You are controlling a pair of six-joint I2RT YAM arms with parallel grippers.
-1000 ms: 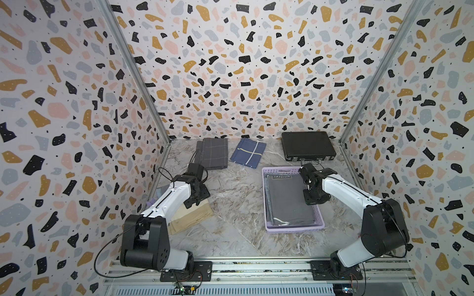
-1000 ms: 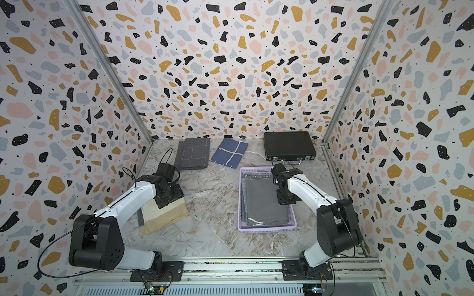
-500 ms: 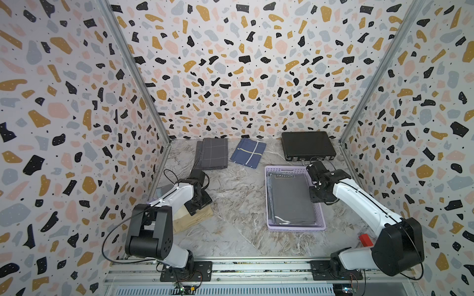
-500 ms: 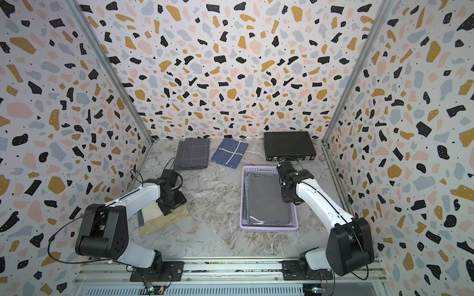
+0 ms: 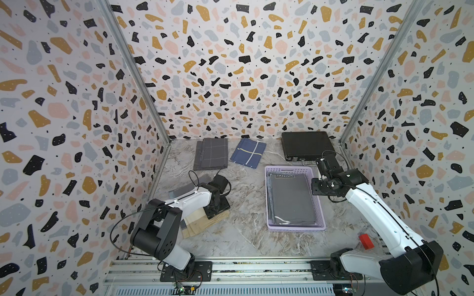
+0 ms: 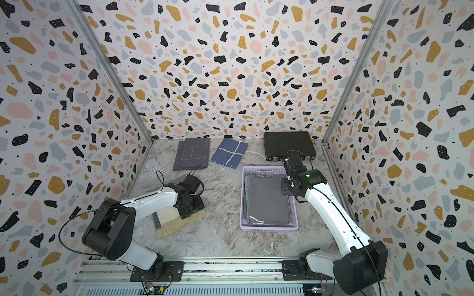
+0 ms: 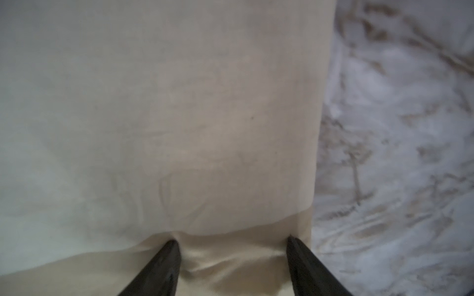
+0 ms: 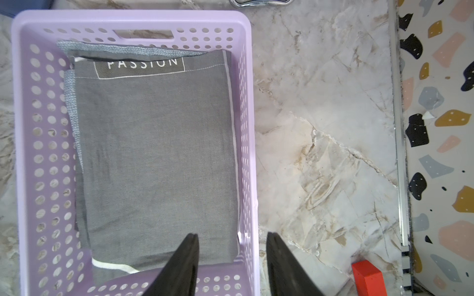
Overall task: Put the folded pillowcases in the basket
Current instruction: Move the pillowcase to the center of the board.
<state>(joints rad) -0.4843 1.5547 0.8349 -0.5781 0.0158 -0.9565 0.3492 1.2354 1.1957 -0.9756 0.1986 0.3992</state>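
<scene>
Right fingers [image 8: 179, 264] gape empty above basket [image 8: 128, 18]; left fingers [image 7: 161, 266] spread, seemingly pressing half-hidden beige cloth [image 7: 179, 115].

probably a lab: terrazzo-print booth walls [image 5: 230, 51], aluminium rail [image 5: 256, 267].

light: bright, even, soft shadows | top views: sharp, edges bowed | left wrist: blurred, soft focus

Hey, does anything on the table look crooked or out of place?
The navy cloth at the back lies at an angle beside the squarely laid grey checked cloth. A red block sits alone near the base of the right arm.
</scene>
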